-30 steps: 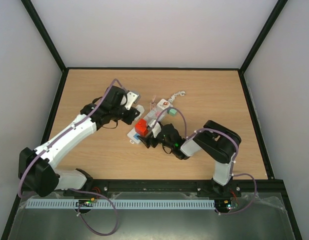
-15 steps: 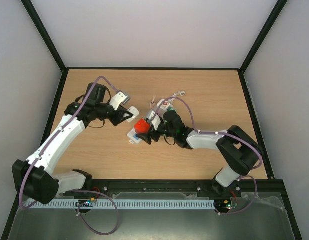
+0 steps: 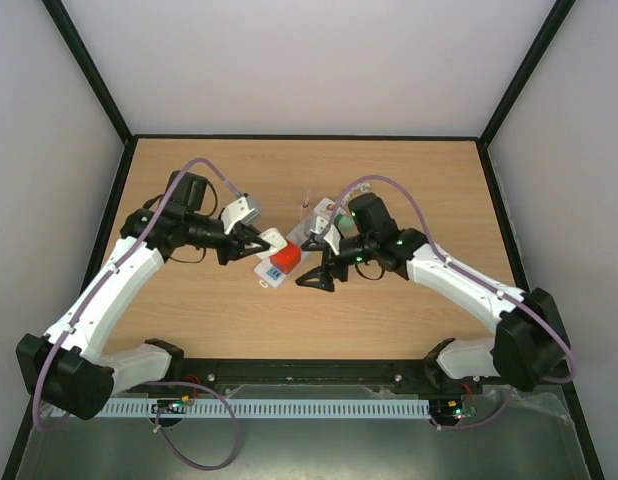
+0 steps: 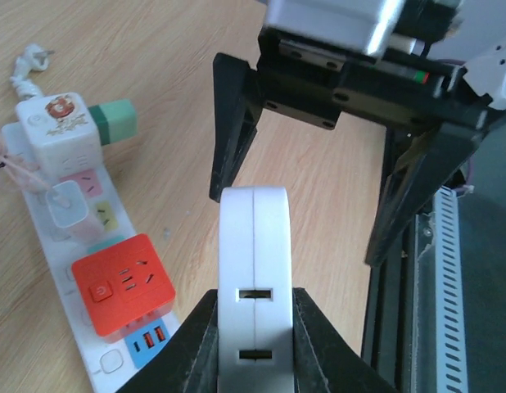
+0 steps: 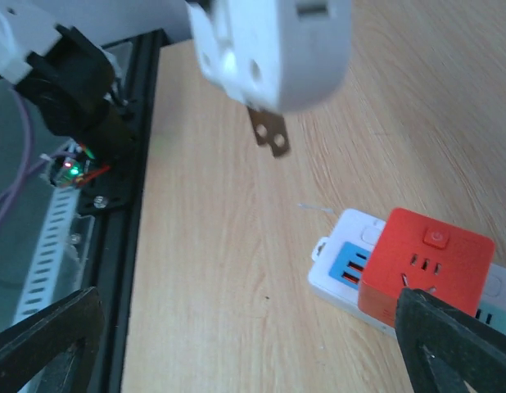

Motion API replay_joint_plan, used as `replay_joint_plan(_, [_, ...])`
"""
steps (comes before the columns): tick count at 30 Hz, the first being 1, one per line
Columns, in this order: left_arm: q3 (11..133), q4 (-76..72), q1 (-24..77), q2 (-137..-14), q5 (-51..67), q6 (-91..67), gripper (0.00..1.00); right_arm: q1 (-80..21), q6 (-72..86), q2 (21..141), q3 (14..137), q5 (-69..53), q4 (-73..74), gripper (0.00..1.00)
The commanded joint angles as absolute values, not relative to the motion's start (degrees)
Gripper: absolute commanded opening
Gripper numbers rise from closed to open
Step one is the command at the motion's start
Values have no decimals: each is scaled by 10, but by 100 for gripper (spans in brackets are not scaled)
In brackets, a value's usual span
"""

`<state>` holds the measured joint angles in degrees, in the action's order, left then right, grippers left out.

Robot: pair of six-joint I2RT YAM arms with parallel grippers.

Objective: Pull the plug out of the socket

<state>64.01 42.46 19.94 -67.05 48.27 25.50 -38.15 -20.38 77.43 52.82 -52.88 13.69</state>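
My left gripper (image 3: 261,243) is shut on a white plug (image 3: 274,240), held in the air just left of the socket (image 3: 267,272), a white power strip with coloured squares. In the left wrist view the plug (image 4: 253,270) stands clamped between my black fingers (image 4: 192,344), with the socket (image 4: 106,217) to the left. The right wrist view shows the plug (image 5: 273,49) from below, its metal prongs (image 5: 269,135) bare and clear of the socket (image 5: 339,266). My right gripper (image 3: 317,262) is open wide and empty above the table just right of the socket's near end, facing the plug (image 4: 318,164).
A red cube adaptor (image 3: 285,258) sits plugged in near the socket's near end. A white cube adaptor (image 4: 60,127), a green plug (image 4: 114,119) and a small white plug (image 4: 69,205) occupy the far part. A knotted cord end (image 4: 28,65) lies beyond.
My left gripper has carried the white plug a little nearer and to the right, beside the red cube. My right arm has stretched out and its gripper has lifted off the socket.
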Motion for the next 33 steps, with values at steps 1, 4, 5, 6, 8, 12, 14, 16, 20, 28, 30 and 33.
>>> replay_joint_plan(1, [632, 438, 198, -661, 545, 285, 5, -381, -162, 729, 557, -568, 178, 93])
replay_joint_plan(4, [624, 439, 205, -662, 569, 291, 7, -381, -121, 724, 576, -572, 167, 89])
replay_joint_plan(5, [621, 439, 209, -662, 572, 294, 7, -381, -110, 726, 583, -572, 164, 88])
replay_joint_plan(6, [619, 439, 212, -661, 575, 297, 7, -381, -100, 728, 589, -572, 160, 86])
replay_joint_plan(8, [616, 442, 219, -659, 580, 304, 8, -381, -80, 734, 598, -572, 154, 83])
replay_joint_plan(12, [616, 449, 221, -653, 588, 312, 8, -381, -49, 743, 609, -578, 142, 77])
replay_joint_plan(14, [614, 450, 223, -651, 592, 314, 8, -381, -33, 747, 609, -596, 130, 74])
replay_joint_plan(16, [611, 448, 225, -650, 596, 314, 9, -381, -16, 754, 608, -615, 118, 70])
replay_joint_plan(20, [607, 445, 227, -647, 599, 314, 9, -381, 9, 764, 606, -648, 99, 62])
replay_joint_plan(28, [598, 431, 230, -645, 600, 301, 9, -382, 36, 779, 608, -692, 70, 49])
replay_joint_plan(30, [598, 429, 230, -645, 600, 299, 9, -384, 38, 781, 607, -692, 66, 48])
replay_joint_plan(33, [595, 426, 230, -647, 604, 295, 9, -389, 37, 781, 604, -686, 62, 45])
